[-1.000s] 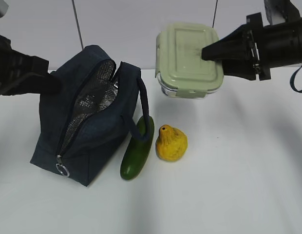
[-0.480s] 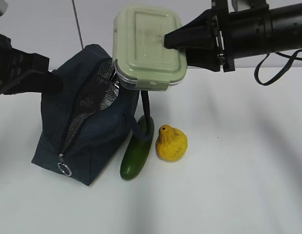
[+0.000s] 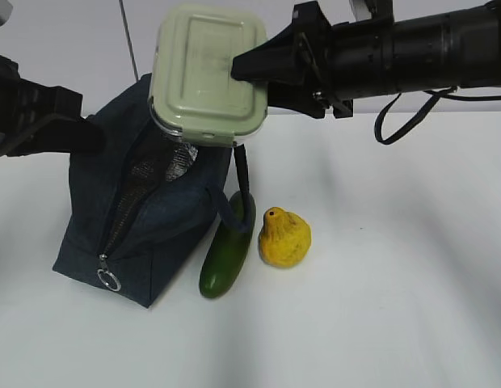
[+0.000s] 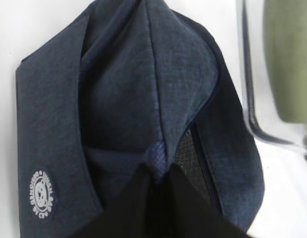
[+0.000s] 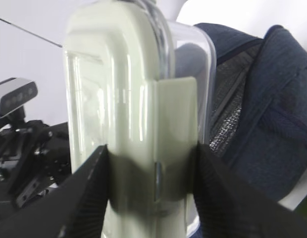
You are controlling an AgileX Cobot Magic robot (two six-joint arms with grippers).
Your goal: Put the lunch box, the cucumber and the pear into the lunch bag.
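My right gripper [image 3: 244, 71] is shut on the lunch box [image 3: 207, 74], clear with a sage-green clip lid, and holds it tilted in the air over the open top of the navy lunch bag [image 3: 157, 222]. In the right wrist view the lunch box [image 5: 138, 114] stands between the black fingers [image 5: 89, 183], with the bag's silver lining [image 5: 228, 109] behind. My left gripper [image 4: 158, 173] is shut on the lunch bag's fabric edge [image 4: 153, 99] at its far end. The cucumber [image 3: 226, 252] and the yellow pear [image 3: 284, 237] lie on the table right of the bag.
The white table [image 3: 380, 307] reaches to a pale wall at the back. The bag's strap handle [image 3: 244, 194] hangs over the cucumber's top end. A silver ring pull [image 3: 107, 280] hangs at the bag's near corner.
My right gripper has carried the lunch box leftward from the back right to above the bag's opening. The left gripper, bag, cucumber and pear have stayed put.
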